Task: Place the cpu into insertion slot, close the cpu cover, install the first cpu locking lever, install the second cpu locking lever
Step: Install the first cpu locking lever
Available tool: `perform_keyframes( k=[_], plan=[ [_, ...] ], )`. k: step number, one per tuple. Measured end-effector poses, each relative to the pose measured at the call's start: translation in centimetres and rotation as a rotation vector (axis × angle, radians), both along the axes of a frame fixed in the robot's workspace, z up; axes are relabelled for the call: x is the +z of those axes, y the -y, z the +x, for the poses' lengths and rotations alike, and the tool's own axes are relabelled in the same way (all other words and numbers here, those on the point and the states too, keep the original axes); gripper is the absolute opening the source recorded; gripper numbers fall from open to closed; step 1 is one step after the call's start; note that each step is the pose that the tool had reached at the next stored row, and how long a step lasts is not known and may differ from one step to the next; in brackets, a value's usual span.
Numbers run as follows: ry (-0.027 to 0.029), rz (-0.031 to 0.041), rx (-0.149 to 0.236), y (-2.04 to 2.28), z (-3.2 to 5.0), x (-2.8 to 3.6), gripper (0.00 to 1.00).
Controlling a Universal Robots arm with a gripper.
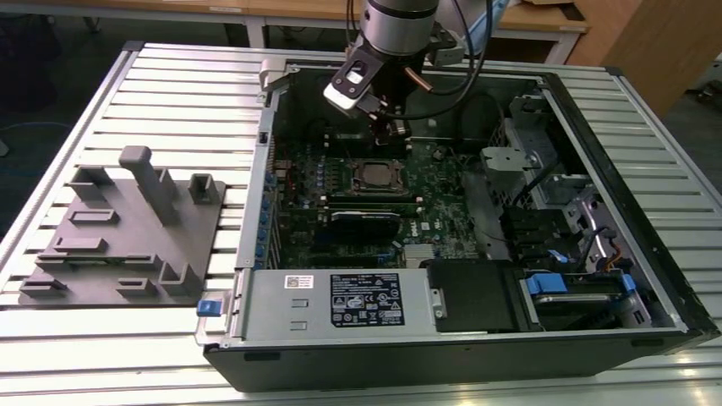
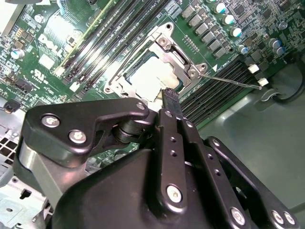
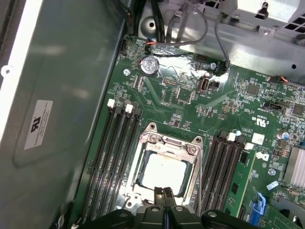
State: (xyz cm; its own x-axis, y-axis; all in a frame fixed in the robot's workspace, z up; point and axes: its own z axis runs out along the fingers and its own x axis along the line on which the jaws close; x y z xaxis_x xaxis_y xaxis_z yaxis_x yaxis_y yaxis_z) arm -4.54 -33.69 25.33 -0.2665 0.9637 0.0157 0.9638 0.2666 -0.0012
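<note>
The cpu [image 3: 162,174], a pale silvery square, lies in the insertion slot [image 1: 378,176] on the green circuit board [image 3: 190,102]. The cpu cover [image 3: 169,143], a silvery metal frame, lies flat around it, and the chip shows through its window in both wrist views [image 2: 155,76]. A thin locking lever [image 2: 233,81] sticks out sideways from the socket's corner over the board. My gripper [image 3: 165,194] hangs just above the socket's edge, shut, with nothing between its black fingers [image 2: 170,98]. In the exterior view the gripper [image 1: 390,127] is over the board just behind the socket.
The open computer case [image 1: 587,110] surrounds the board, with its metal wall [image 3: 62,95] close by. Long black memory slots [image 3: 119,143] flank the socket. A black card [image 1: 363,222] and a power supply box [image 1: 338,300] sit in front. A grey fixture plate [image 1: 124,228] lies on the exterior view's left.
</note>
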Motion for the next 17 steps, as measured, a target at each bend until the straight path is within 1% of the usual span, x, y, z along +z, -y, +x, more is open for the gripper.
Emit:
perform_keyframes(
  k=[17],
  plan=[
    [0.0,0.0,0.057,0.0,0.0,0.0,0.1]
  ],
)
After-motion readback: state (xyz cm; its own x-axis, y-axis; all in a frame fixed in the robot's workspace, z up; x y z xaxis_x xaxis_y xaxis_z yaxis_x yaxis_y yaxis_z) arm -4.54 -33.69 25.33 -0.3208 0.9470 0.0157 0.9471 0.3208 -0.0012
